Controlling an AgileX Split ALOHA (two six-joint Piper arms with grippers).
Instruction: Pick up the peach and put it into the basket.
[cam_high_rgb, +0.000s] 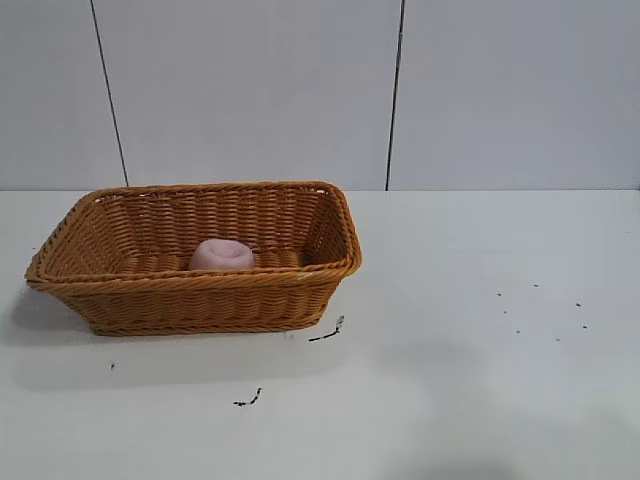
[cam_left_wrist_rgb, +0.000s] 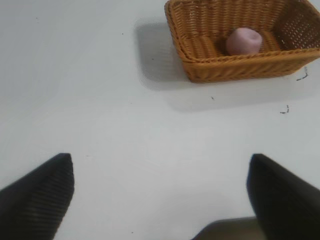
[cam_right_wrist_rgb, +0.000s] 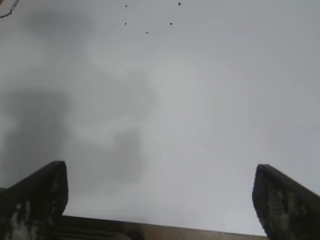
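Note:
The dull pink peach (cam_high_rgb: 221, 255) lies inside the orange-brown wicker basket (cam_high_rgb: 200, 300), near the middle of its floor. Both also show in the left wrist view, the peach (cam_left_wrist_rgb: 243, 41) in the basket (cam_left_wrist_rgb: 235, 67), far from that gripper. My left gripper (cam_left_wrist_rgb: 161, 172) is open and empty over bare white table, well away from the basket. My right gripper (cam_right_wrist_rgb: 159, 180) is open and empty over bare table too. Neither arm shows in the exterior view.
The white table (cam_high_rgb: 480, 380) carries small dark marks in front of the basket (cam_high_rgb: 328, 331) and specks at the right (cam_high_rgb: 545, 310). A grey panelled wall stands behind. A brown table edge shows under each gripper.

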